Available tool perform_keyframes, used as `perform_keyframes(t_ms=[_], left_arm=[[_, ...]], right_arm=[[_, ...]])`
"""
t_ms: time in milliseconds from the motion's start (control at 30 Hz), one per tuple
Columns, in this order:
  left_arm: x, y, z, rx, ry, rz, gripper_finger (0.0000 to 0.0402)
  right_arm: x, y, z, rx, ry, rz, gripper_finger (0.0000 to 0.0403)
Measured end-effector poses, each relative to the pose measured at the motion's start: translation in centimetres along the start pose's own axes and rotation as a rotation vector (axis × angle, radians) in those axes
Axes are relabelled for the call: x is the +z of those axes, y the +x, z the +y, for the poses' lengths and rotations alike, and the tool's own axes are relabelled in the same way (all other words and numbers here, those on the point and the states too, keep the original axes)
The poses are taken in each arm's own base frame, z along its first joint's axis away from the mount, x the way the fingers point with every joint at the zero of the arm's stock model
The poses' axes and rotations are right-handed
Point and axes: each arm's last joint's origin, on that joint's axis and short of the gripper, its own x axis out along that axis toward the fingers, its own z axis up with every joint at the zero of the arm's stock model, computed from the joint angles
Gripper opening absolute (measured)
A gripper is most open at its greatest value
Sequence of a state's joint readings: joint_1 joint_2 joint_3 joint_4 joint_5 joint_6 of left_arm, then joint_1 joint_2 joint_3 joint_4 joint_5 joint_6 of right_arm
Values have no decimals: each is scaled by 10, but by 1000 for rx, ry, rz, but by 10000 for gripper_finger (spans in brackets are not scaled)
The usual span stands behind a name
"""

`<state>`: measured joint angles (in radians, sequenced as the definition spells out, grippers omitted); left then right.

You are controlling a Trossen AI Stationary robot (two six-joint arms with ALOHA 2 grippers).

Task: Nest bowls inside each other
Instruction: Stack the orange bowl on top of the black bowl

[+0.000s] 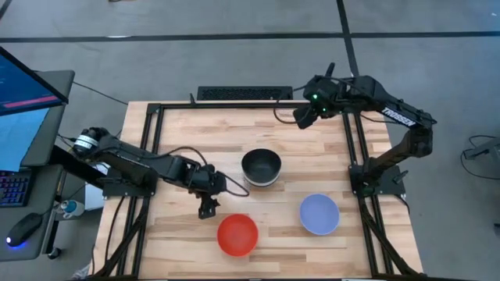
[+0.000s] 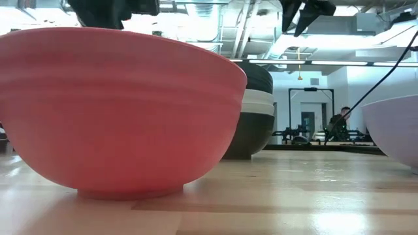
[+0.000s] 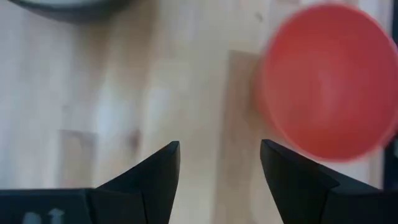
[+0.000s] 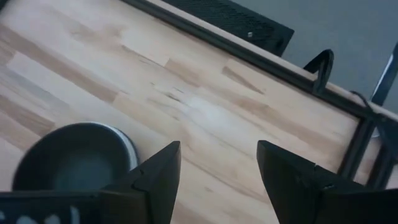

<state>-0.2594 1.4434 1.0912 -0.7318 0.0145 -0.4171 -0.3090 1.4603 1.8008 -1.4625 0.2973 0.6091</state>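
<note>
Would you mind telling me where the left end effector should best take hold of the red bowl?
Probably at the rim of the red bowl, from above. It sits upright and open, its smooth wall curving outward, so one finger inside and one outside suits. The open left end effector hovers beside its rim.

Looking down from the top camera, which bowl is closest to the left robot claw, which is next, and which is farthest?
Measured from the left gripper in the high view:
1. The red bowl, just beside it toward the table's front edge.
2. The stack of black and white bowls, at the table's middle.
3. The pale blue bowl, off on the right arm's side.
</note>
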Motion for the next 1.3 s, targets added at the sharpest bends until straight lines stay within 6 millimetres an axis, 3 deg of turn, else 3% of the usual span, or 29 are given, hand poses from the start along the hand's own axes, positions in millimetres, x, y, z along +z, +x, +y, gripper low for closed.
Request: perform_keyframes(t_ms=[233, 467, 533, 767, 933, 1167, 1300], left_arm=[[-2, 3, -20, -98, 22, -58, 215], [1, 3, -29, -146, -125, -105, 215], [5, 12, -32, -159, -165, -122, 215], [0, 71, -50, -105, -208, 3, 215], [11, 66, -59, -24, -232, -95, 215], [9, 70, -55, 114, -231, -36, 215], [6, 76, -56, 108, -200, 4, 215]], right_arm=[[-14, -8, 19, -12, 57, -51, 235], [-21, -13, 28, -11, -12, -78, 235], [-22, -13, 29, -9, -34, -77, 235], [-27, -18, 28, -8, -137, -66, 235], [-27, -19, 27, -7, -173, -66, 235], [-27, -19, 28, -2, -202, -69, 235], [-27, -19, 28, -1, -205, -68, 235]])
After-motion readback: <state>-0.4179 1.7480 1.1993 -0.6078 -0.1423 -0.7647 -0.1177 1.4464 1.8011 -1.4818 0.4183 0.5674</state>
